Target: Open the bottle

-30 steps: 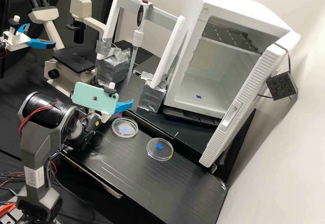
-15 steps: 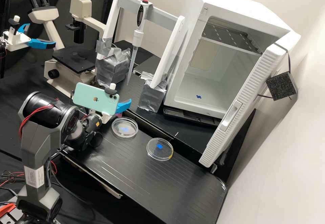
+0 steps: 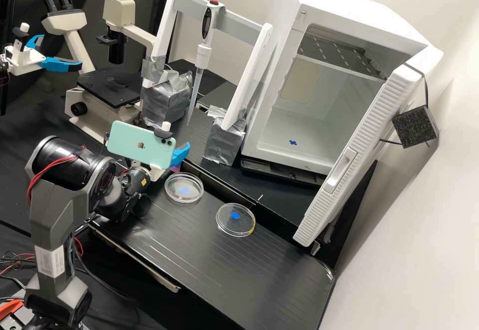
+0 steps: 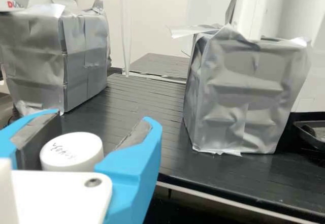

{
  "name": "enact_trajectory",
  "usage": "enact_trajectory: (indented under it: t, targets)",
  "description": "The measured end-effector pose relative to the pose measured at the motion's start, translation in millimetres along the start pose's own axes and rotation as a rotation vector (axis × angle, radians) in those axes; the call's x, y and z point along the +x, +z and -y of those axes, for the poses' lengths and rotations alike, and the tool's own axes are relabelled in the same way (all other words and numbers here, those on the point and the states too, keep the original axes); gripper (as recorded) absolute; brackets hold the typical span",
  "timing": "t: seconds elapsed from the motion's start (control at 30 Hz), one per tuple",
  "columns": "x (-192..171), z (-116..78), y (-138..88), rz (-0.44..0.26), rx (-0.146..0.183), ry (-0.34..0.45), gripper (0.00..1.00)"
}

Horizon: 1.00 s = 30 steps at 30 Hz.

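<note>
Well, the hand (image 3: 180, 154) is out over the black tabletop (image 3: 234, 270), next to a green phone (image 3: 141, 145) that hides part of it. In the wrist view the hand (image 4: 101, 116) is mostly closed, with its two blue fingers a little apart and the white bottle cap (image 4: 71, 150) between them. I cannot tell if the fingers touch the cap. The cap is on top, with some writing on it, and the fingers and the white part of the hand hide what is under it. In the high view, a bit of pink peeks out just below the blue finger.

Near the hand is a clear petri dish (image 3: 184, 198) with a blue spot. Another clear petri dish (image 3: 224, 230), also with a blue spot, lies a little way off. Behind them, a pipette (image 3: 202, 56) hangs tip down from a stand. The stand's legs go into two silver taped blocks (image 3: 167, 103) (image 3: 224, 143). A microscope (image 3: 119, 11) is on one side, and a white fridge (image 3: 294, 153) with its door open is on the other.
</note>
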Motion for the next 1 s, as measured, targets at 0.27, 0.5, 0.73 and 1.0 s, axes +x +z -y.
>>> enact_trajectory:
  t: [0.27, 0.5, 0.73, 1.0]
  targets:
    - [0.0, 0.3, -0.4, -0.004, -0.003, -0.003, 0.0]
    - [0.0, 0.6, -0.7, -0.008, -0.006, -0.006, 0.0]
    - [0.0, 0.8, -1.0, -0.011, -0.008, -0.009, 0.0]
    - [0.0, 0.8, -1.0, -0.011, -0.008, -0.009, 0.0]
